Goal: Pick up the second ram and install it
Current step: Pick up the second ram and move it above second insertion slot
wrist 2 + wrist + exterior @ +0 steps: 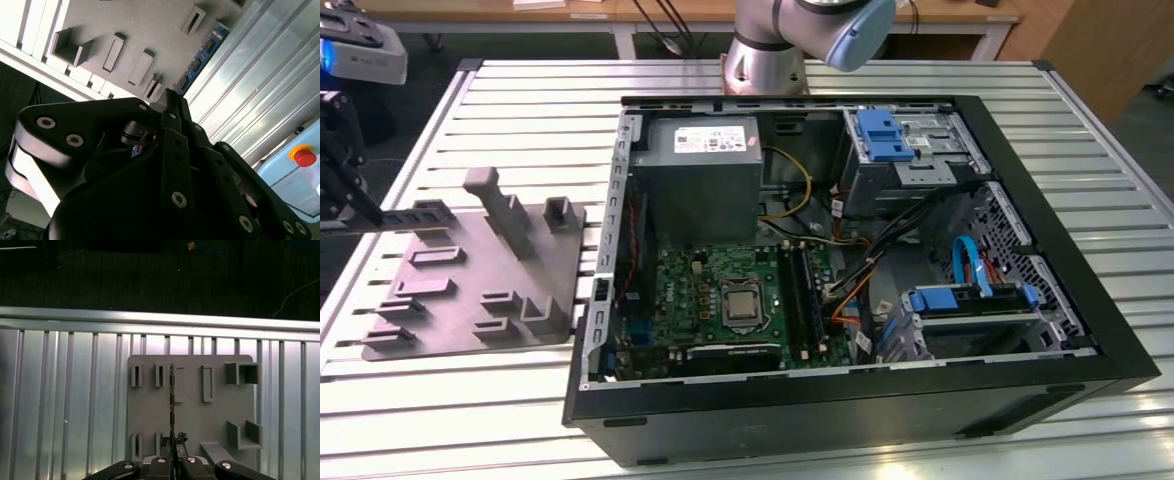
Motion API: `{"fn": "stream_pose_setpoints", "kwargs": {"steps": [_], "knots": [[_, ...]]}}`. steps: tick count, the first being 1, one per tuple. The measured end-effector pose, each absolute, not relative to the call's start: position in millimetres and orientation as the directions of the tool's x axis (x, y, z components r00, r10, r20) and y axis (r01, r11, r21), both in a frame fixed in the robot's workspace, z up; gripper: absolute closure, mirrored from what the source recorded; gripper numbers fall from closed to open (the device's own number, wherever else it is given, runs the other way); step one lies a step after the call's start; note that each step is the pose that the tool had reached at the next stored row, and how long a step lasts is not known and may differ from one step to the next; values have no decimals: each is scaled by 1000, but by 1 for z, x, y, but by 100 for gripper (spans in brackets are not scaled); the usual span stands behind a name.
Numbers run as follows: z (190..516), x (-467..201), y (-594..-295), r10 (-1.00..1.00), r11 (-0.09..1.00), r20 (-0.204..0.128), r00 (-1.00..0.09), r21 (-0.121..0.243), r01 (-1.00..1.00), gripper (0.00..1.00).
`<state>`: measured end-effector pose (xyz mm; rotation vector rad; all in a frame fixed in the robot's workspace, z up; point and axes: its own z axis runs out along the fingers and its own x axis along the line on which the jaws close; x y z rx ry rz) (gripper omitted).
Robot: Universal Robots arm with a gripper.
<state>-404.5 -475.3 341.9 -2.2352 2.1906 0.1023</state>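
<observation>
The gripper (pixel 172 454) has the second ram (pixel 171 390) pinched edge-on, jaws closed narrow near the middle of it. The thin dark strip runs straight out from the fingertips in the first wrist view. In the second wrist view the second ram shows its flat face with a row of chips, sticking out past the black fingers (pixel 175 145).

In both wrist views the stick hangs over the grey holder tray (pixel 200 425), lined up beside the tray's narrow slots. I cannot tell how far it stands off them.

In the exterior view the tray sits on the slatted metal table (pixel 520 90), at 9 o'clock from the open computer case (pixel 787 425). The green motherboard (pixel 707 290) lies bare inside the case, well apart from the stick.
</observation>
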Motion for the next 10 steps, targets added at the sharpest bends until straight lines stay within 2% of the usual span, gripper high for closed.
{"fn": "stream_pose_setpoints", "kwargs": {"steps": [10], "knots": [[365, -405, -475, -998, -21, -55, 19, 38, -999, 86]]}}
